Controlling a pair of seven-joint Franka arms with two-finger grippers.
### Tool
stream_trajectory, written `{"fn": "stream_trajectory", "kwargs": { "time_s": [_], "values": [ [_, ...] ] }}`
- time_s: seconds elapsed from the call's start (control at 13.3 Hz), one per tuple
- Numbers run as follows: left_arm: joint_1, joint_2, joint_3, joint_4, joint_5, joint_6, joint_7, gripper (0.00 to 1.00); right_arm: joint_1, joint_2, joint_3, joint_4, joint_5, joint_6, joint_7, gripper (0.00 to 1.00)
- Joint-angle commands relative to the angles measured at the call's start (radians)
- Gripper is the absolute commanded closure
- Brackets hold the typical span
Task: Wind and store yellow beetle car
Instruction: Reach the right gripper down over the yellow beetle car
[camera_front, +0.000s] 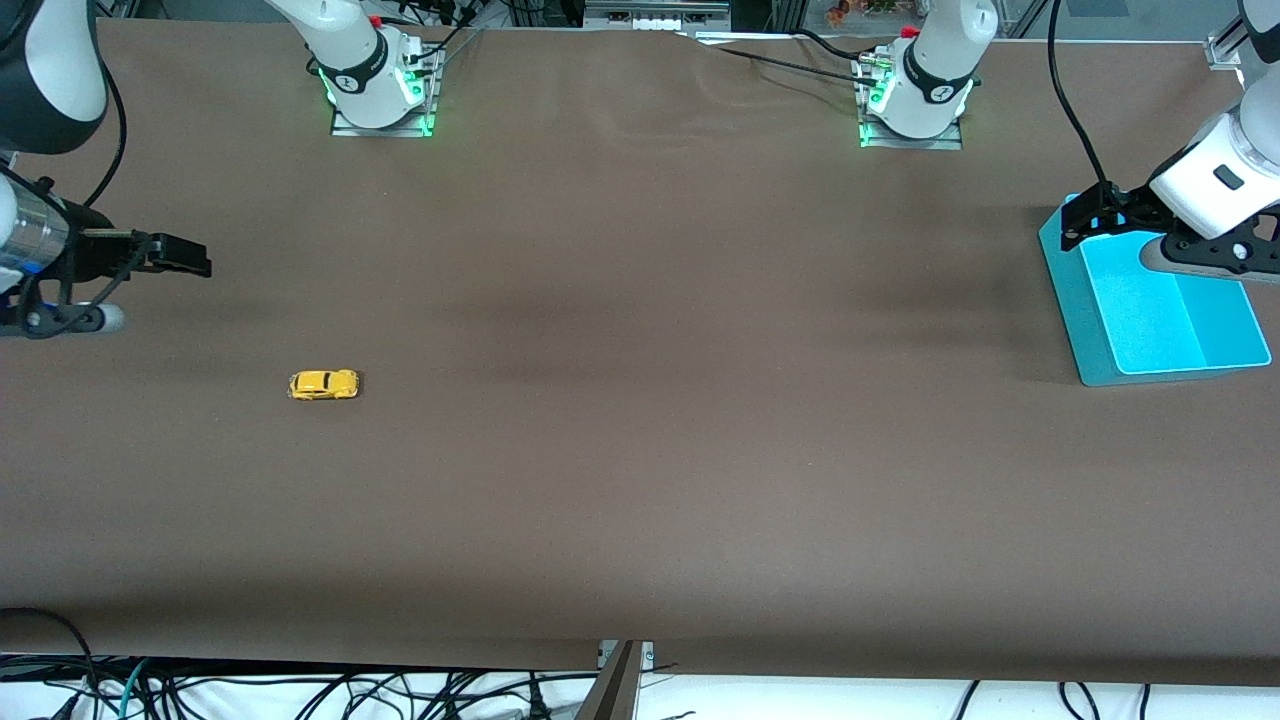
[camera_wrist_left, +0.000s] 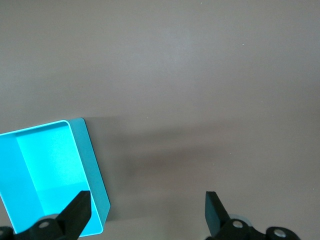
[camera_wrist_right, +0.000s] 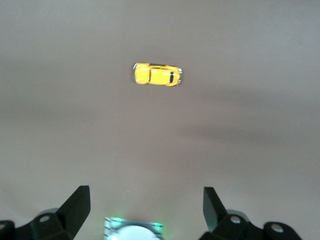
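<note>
The yellow beetle car (camera_front: 324, 384) stands on its wheels on the brown table toward the right arm's end. It also shows in the right wrist view (camera_wrist_right: 157, 74), well apart from the fingers. My right gripper (camera_front: 185, 258) (camera_wrist_right: 146, 194) is open and empty, up in the air over bare table at that end. The turquoise bin (camera_front: 1065, 275) stands empty at the left arm's end and shows in the left wrist view (camera_wrist_left: 92, 167). My left gripper (camera_front: 1093, 216) (camera_wrist_left: 148, 200) is open and empty, over the bin's edge.
The right arm's base (camera_front: 380, 100) and the left arm's base (camera_front: 915, 110) stand with green lights along the table's edge farthest from the front camera. The right arm's base also shows in the right wrist view (camera_wrist_right: 132, 230). Cables (camera_front: 300, 690) hang below the table's near edge.
</note>
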Motion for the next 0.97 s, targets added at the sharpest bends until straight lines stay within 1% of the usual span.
{"fn": "stream_trajectory", "kwargs": {
  "time_s": [0.0, 0.3, 0.6, 0.9],
  "values": [
    [0.01, 0.005, -0.006, 0.016, -0.02, -0.001, 0.009, 0.0, -0.01, 0.081, -0.007, 0.0, -0.02, -0.002, -0.28, 0.0],
    [0.01, 0.005, -0.005, 0.016, -0.02, -0.001, 0.009, 0.0, -0.004, 0.137, -0.005, -0.009, -0.025, 0.036, -0.482, 0.0],
    [0.01, 0.005, -0.005, 0.016, -0.02, -0.001, 0.008, 0.0, -0.015, 0.209, -0.008, -0.027, -0.017, 0.156, -0.794, 0.0],
    [0.012, 0.005, -0.005, 0.016, -0.02, -0.001, 0.008, 0.0, -0.017, 0.206, -0.005, -0.191, -0.015, 0.409, -0.939, 0.0]
  ]
}}
